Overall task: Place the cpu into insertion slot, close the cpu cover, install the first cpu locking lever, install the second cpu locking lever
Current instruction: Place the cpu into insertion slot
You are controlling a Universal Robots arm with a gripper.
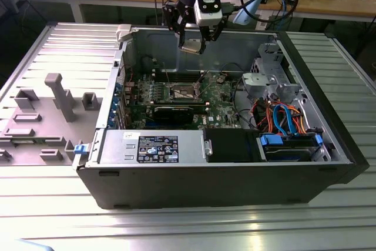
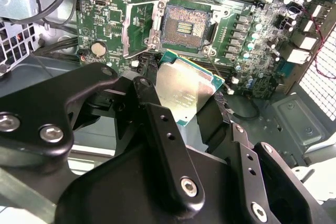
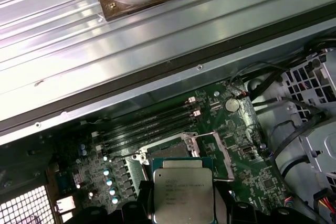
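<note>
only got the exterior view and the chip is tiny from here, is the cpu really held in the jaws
observer: yes. in the second wrist view the jaws pinch the cpu by two opposite edges, with its metal top showing.
operator: ok, is the slot open for it or is the cover down
observer: open. the cpu cover stands up at one side, and the insertion slot shows its bare contact field with nothing in it.
</note>
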